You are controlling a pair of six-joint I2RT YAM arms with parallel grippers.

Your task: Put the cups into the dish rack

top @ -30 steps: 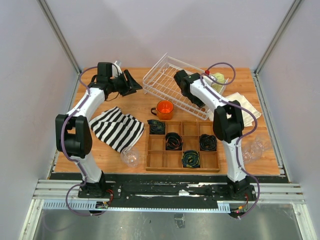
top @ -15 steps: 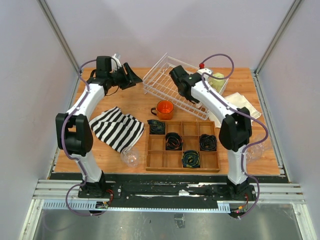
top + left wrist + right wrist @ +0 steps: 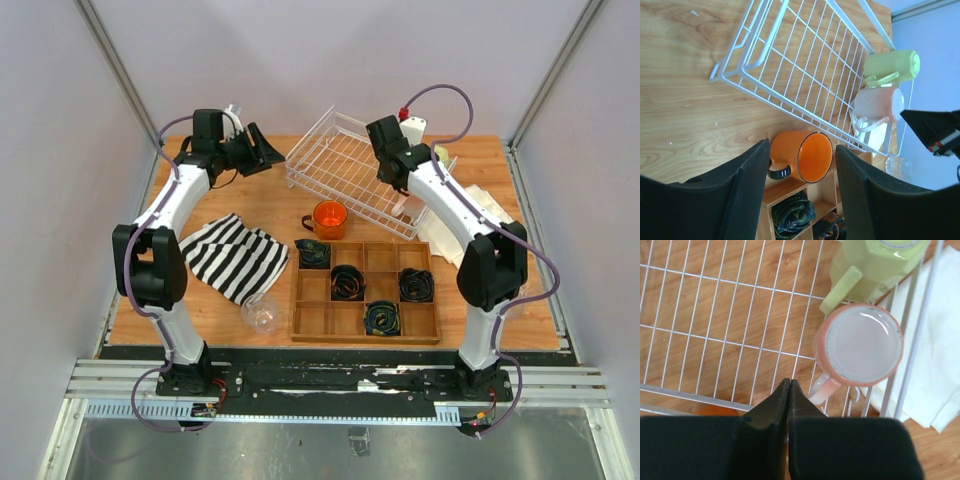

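Observation:
The white wire dish rack [image 3: 345, 170] stands at the back middle of the table. A pale yellow-green mug [image 3: 875, 265] and a white-pink mug [image 3: 862, 345] sit together at its right end, mouths down. My right gripper [image 3: 790, 383] hovers above the rack just left of the white-pink mug, shut with nothing in it. An orange mug with a dark handle [image 3: 329, 218] stands on the table in front of the rack. My left gripper [image 3: 265, 155] hangs open and empty at the back left, aimed toward the orange mug [image 3: 805, 157]. A clear tumbler [image 3: 262, 315] lies near the front.
A wooden compartment tray [image 3: 365, 290] of black cables sits at the front middle. A striped cloth [image 3: 235, 255] lies to its left, and a white cloth [image 3: 485, 210] lies right of the rack. Another clear tumbler [image 3: 897, 165] shows right of the tray.
My right gripper has risen from the rack's near right corner and closed its jaws on nothing. The left gripper has shifted only slightly at the back left.

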